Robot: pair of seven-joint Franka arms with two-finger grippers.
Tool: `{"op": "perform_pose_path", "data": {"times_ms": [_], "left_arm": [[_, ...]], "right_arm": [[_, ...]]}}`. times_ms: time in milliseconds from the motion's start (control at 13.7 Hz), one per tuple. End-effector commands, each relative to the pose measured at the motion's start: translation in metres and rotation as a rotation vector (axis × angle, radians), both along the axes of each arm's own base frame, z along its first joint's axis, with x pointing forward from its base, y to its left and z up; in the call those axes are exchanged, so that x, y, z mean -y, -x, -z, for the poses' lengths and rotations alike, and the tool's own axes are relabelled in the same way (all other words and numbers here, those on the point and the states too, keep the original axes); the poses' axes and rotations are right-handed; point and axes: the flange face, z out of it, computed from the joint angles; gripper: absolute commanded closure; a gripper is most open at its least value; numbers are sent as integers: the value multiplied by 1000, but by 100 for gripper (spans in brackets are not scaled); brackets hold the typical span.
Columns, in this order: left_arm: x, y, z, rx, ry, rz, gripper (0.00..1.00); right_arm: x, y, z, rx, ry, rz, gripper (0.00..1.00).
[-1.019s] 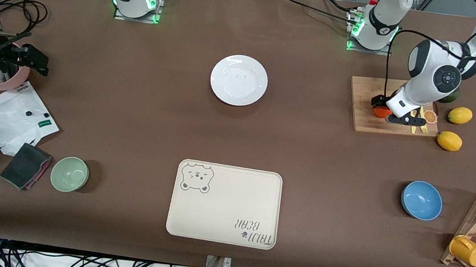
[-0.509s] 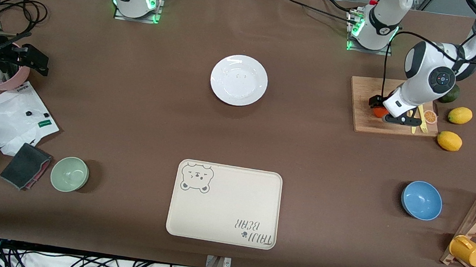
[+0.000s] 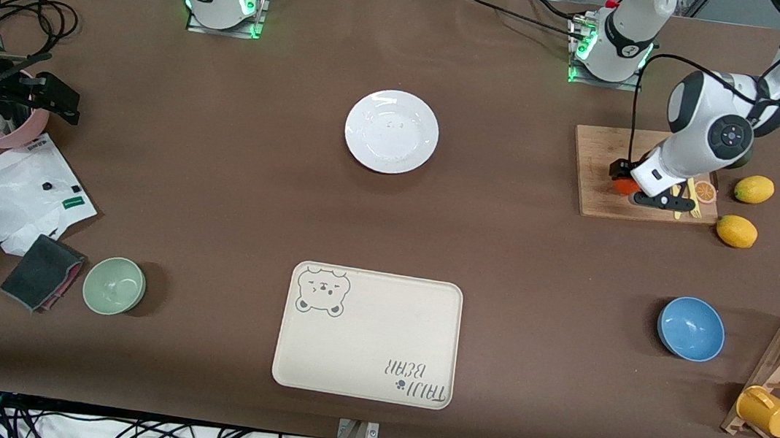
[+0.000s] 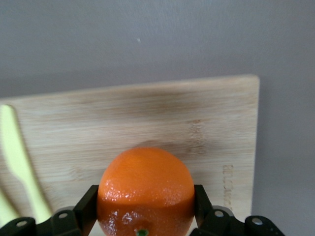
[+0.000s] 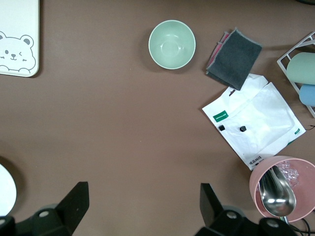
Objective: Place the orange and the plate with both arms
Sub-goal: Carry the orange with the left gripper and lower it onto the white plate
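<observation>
left gripper point(image 3: 630, 188) is down on the cutting board point(image 3: 595, 191) at the left arm's end of the table, fingers point(image 4: 84, 209) clamped on both sides of the orange point(image 4: 145, 191). in the left wrist view the orange fills the gap between the pads and the board's bare wood shows just past it, so it's low over the board or resting on it; can't tell which. vs 0.5 s ago the left wrist has shifted slightly toward the lemons point(image 3: 754, 189), back near where it was 1 s ago; orange has stayed at about the same spot on the board.

plate point(image 3: 391, 131) hasn't moved: bare on the table mid-way between the two bases, well apart from the orange, farther from the front camera than the bear-print tray point(image 3: 368, 335).

right gripper point(image 5: 142, 204) waits high over the right arm's end of the table, fingers spread wide with nothing between them, pink cup point(image 5: 283, 189) with a spoon, white bag point(image 5: 256, 120) and green bowl point(image 5: 172, 44) below it. no change there.
</observation>
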Motion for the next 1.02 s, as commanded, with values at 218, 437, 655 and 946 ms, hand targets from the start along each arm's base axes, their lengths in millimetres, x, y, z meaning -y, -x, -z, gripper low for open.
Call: {"op": "perform_pose_path", "data": {"times_ms": [218,437,655,946], "left_arm": [[113,-96,-133,2,79,29,67],[210,-104,-138,16,96,21,66],[346,-81,-123,-12,68,-139,64],[457,-24,-102,-13,60,-222,64]], "right_arm": [[1,-1,-5,0,-12,-11,0],[1,-1,-5,1,-14,-11,0],[1,-1,-5,1,-14,-11,0],[2,0,-6,-2,-12,-8,0]]}}
